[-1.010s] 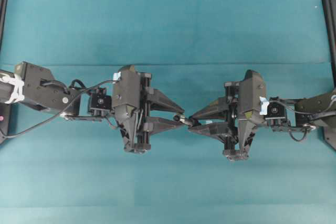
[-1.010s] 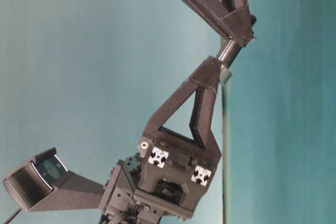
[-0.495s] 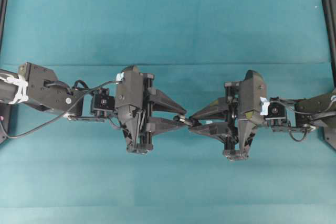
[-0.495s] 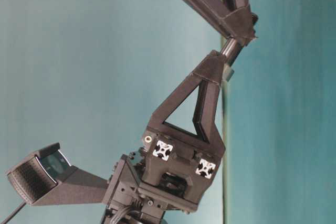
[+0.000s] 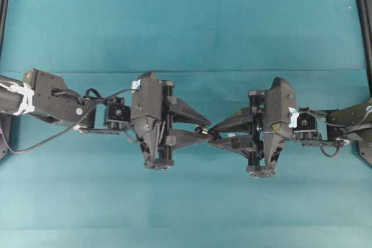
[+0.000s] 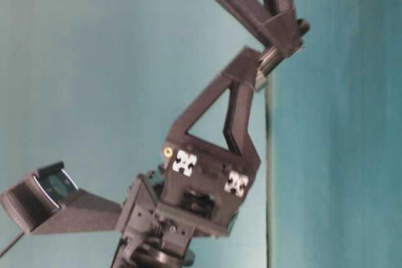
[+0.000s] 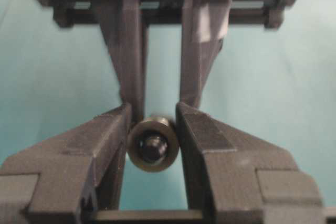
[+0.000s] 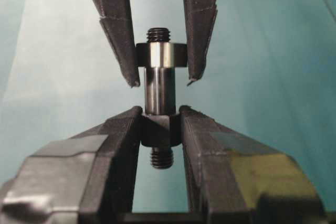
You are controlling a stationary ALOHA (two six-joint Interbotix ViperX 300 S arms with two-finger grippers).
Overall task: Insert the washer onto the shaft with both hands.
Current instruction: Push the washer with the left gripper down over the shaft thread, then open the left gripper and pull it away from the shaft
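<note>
My right gripper [image 8: 160, 111] is shut on the thick collar of the dark shaft [image 8: 159, 90], which points away toward my left gripper. My left gripper [image 7: 153, 110] is shut on the washer [image 7: 153, 144] by its rim. The washer [image 8: 160, 54] sits around the shaft's far end, and the threaded tip pokes through its hole. In the overhead view the left gripper [image 5: 204, 130] and right gripper [image 5: 213, 135] meet tip to tip above the mat. The table-level view shows the shaft [image 6: 272, 58] bridging both sets of fingers.
A teal mat [image 5: 186, 27] covers the table. Black frame rails stand at the left edge [image 5: 3, 4] and the right edge [image 5: 365, 15]. A fold line in the mat runs across behind the arms.
My left gripper has moved right toward the right gripper. The bare length of shaft between the two grippers has shortened, with the washer now over the shaft's end. The right arm has held still.
</note>
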